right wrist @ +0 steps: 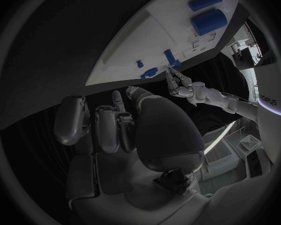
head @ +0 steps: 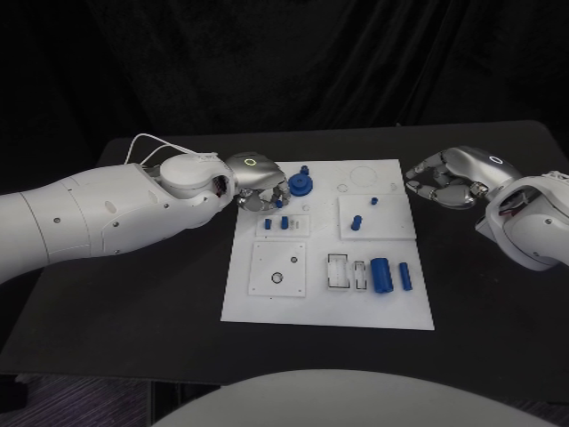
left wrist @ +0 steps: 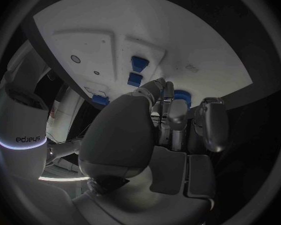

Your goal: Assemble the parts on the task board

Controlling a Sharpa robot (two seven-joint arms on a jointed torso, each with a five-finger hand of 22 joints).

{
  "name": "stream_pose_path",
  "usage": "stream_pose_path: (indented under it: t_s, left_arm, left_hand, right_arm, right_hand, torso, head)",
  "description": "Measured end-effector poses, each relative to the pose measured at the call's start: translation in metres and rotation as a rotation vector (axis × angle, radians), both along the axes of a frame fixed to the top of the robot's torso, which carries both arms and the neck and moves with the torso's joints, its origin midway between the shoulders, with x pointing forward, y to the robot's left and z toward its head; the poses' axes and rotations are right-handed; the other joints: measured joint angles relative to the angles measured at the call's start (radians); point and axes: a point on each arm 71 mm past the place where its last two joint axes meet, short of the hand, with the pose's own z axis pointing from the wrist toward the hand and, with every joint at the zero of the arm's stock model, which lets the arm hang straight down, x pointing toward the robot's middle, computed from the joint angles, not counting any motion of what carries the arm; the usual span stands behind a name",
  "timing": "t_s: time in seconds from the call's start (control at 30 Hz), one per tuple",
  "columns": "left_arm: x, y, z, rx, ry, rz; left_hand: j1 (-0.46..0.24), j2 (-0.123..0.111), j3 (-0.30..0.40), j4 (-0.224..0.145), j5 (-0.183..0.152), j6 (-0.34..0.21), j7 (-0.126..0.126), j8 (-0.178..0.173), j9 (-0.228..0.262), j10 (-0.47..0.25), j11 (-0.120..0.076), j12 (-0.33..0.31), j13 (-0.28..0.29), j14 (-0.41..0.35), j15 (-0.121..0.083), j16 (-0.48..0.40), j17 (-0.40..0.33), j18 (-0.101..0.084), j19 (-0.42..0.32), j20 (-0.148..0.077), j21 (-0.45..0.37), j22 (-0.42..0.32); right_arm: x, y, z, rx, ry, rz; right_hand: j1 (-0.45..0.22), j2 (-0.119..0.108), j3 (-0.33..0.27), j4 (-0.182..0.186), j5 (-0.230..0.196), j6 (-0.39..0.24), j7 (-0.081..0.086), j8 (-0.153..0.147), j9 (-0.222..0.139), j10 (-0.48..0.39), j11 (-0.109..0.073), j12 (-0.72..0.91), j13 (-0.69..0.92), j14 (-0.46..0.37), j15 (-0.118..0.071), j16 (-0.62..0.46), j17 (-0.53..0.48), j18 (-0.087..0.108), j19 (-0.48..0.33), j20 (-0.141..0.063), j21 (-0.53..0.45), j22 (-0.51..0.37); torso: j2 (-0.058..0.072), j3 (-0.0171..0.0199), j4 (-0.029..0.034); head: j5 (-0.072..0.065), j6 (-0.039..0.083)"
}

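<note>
Table (head: pixel 131 302): black, with the board (head: pixel 330 307) lying flat at its centre. I read all clock directions from the board's middle in the head view.

Left hand (head: pixel 261 185): at the board's 10 o'clock edge, fingers curled around a small blue piece, just left of a round blue part (head: pixel 300 185) with a short peg on top. From the left wrist view the fingertips (left wrist: pixel 168 91) sat right at that blue piece (left wrist: pixel 182 96). I judged it gripped or at least touched, but could not tell whether it was seated yet.

Right hand (head: pixel 449 181): just off the board's 2 o'clock edge, fingers curled in, nothing in them; the right wrist view (right wrist: pixel 125 130) agreed.

Parts, largest first: two blue cylinders (head: pixel 382 276) lying at 5 o'clock beside an unfilled rectangular slot (head: pixel 340 270). Two small blocks (head: pixel 276 223) at 10 o'clock. A small peg (head: pixel 357 221) and a smaller bit (head: pixel 373 201) at 1 o'clock.

Open features: a ring outline (head: pixel 363 175) at 12 o'clock, a hole (head: pixel 277 277) at 7 o'clock.

My estimate: early to middle. One part was being worked, the cylinders lay loose, and several recesses were unfilled.
</note>
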Motion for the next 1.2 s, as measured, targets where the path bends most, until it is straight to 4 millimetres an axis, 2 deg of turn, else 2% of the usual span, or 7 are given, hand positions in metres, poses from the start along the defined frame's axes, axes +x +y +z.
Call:
stream_pose_path:
  t_s: [0.17, 0.83, 0.93, 1.2]
  left_arm:
    - [0.0003, 0.0003, -0.0014, 0.005, 0.005, 0.003]
    - [0.0021, 0.0005, -0.0064, 0.018, 0.018, 0.02]
    - [0.0022, 0.0011, -0.0073, 0.021, 0.021, 0.023]
    - [0.0027, 0.0089, -0.0089, 0.026, 0.022, 0.044]
  left_hand:
    - [-0.007, -0.006, 0.003, -0.003, 0.004, -0.044, -0.006, -0.011, -0.012, -0.013, 0.013, -0.024, -0.011, -0.007, 0.007, -0.008, -0.012, 0.0, 0.0, 0.0, -0.006, 0.0]
    - [-0.007, -0.006, 0.004, -0.004, 0.004, -0.057, -0.011, -0.013, -0.016, -0.013, 0.012, -0.029, -0.011, -0.011, 0.011, -0.012, -0.02, 0.0, -0.005, 0.0, -0.013, 0.0]
    - [-0.007, -0.006, 0.007, -0.007, 0.004, -0.087, -0.019, -0.013, -0.023, -0.02, 0.019, -0.039, -0.013, -0.016, 0.016, -0.019, -0.027, 0.0, -0.01, 0.002, -0.018, 0.0]
    - [-0.013, -0.013, 0.024, -0.015, 0.0, -0.204, -0.058, -0.013, -0.056, -0.027, 0.03, -0.061, -0.015, -0.022, 0.022, -0.023, -0.033, 0.0, -0.01, 0.002, -0.022, 0.0]
  right_arm:
    - [0.0, 0.0002, -0.0003, -0.001, 0.002, 0.001]
    - [-0.0001, 0.0004, -0.0009, -0.003, 0.006, 0.002]
    - [-0.0002, 0.0004, -0.001, -0.003, 0.007, 0.002]
    - [-0.0005, -0.0001, -0.001, -0.003, 0.007, 0.001]
  right_hand:
    - [0.0, 0.0, 0.0, 0.0, 0.0, 0.0, 0.0, 0.0, 0.0, 0.0, 0.0, 0.0, 0.001, 0.0, 0.0, 0.0, 0.0, 0.0, 0.0, 0.0, 0.0, 0.0]
    - [0.0, 0.0, 0.004, -0.004, 0.0, 0.0, 0.0, 0.0, 0.0, 0.0, 0.0, 0.0, 0.001, 0.0, 0.0, 0.0, 0.0, 0.0, 0.0, 0.0, 0.0, 0.0]
    - [0.0, 0.0, 0.004, -0.004, 0.0, 0.0, 0.0, 0.0, 0.0, 0.0, 0.0, 0.0, 0.001, 0.0, 0.0, 0.0, 0.0, 0.0, 0.0, 0.0, 0.0, 0.0]
    - [0.0, 0.0, 0.004, -0.004, 0.0, 0.0, 0.0, 0.0, 0.0, 0.0, 0.0, -0.002, 0.0, 0.0, 0.0, -0.002, 0.0, 0.0, 0.0, 0.0, 0.0, 0.0]
  torso:
    - [0.0, -0.0001, -0.0003]
    - [0.001, -0.0003, -0.0015]
    - [0.001, -0.0003, -0.0015]
    - [0.001, -0.0002, -0.0015]
  head:
    - [0.001, 0.0]
    - [-0.001, 0.0]
    - [-0.001, 0.0]
    - [0.002, 0.0]
